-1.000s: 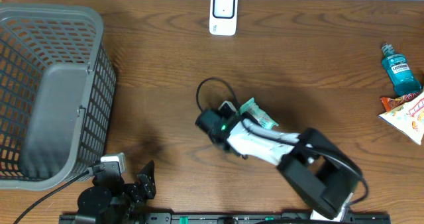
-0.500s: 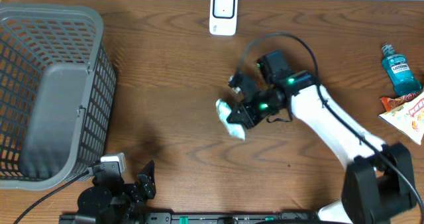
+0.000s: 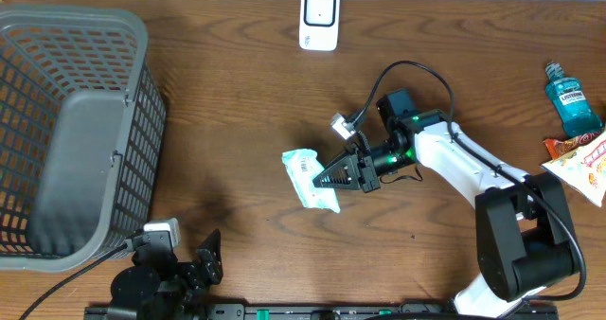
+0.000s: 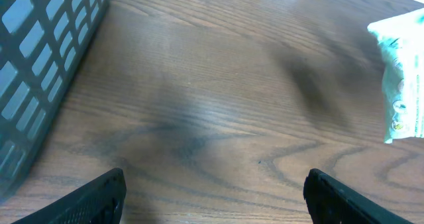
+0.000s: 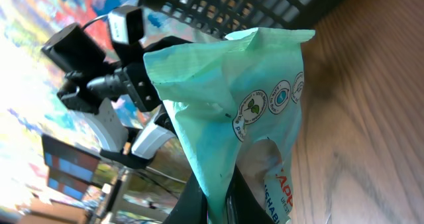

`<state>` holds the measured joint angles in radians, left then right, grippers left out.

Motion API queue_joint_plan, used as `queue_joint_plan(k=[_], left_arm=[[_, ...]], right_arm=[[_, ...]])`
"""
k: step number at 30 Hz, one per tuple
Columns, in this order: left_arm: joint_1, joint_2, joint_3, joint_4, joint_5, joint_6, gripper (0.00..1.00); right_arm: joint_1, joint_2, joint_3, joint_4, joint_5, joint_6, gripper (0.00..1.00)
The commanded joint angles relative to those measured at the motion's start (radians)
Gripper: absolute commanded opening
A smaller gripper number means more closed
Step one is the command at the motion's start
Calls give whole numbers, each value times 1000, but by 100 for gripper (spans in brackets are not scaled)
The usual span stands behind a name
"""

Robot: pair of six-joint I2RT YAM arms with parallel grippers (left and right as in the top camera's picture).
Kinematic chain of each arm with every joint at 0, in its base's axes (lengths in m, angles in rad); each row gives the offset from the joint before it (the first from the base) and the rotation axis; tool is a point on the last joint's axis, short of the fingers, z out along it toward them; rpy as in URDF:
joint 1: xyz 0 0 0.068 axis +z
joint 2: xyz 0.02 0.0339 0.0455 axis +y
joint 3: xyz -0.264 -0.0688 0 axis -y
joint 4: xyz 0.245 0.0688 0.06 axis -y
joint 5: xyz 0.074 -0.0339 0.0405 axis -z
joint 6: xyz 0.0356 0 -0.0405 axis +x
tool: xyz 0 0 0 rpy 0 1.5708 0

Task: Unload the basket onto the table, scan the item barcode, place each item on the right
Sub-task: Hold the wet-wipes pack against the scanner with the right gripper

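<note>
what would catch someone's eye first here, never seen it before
The right gripper, shut on a pale green packet near the middle of the table. Next, the big grey mesh basket filling the left side, and the white scanner at the far edge.

Grey mesh basket (image 3: 142, 93) sitting at left of overhead frame, running from top edge down toward lower left, open top facing camera, solid grey floor showing. Its slotted wall also filling left edge of left wrist view, blurred. Blue mouthwash bottle (image 3: 571, 100) lying at upper right, label facing up. Red-and-white snack bag (image 3: 585, 164) lying just below bottle, running off right edge; contact between them unclear. Brown wood-grain table (image 3: 237, 121) carrying all three.
</note>
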<state>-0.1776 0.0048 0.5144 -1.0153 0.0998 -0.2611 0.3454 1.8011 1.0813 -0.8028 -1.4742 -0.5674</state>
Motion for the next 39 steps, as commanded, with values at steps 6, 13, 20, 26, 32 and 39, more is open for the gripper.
queue_joint_plan(k=[6, 13, 20, 26, 32, 39], left_arm=[[4, -1, 0, -1, 5, 10, 86], [4, -1, 0, -1, 5, 10, 86], [4, -1, 0, -1, 5, 10, 86], [4, -1, 0, -1, 5, 10, 86], [4, -1, 0, 0, 5, 10, 86], [4, -1, 0, -1, 5, 10, 86]], right_arm=[[62, -4, 2, -1, -87, -191, 1], [70, -4, 2, -2, -87, -240, 1], [85, -4, 2, -2, -87, -275, 1], [100, -4, 4, 58, 237, -56, 1], [101, -4, 66, 250, 761, 437, 1], [101, -2, 235, 246, 1278, 469, 1]])
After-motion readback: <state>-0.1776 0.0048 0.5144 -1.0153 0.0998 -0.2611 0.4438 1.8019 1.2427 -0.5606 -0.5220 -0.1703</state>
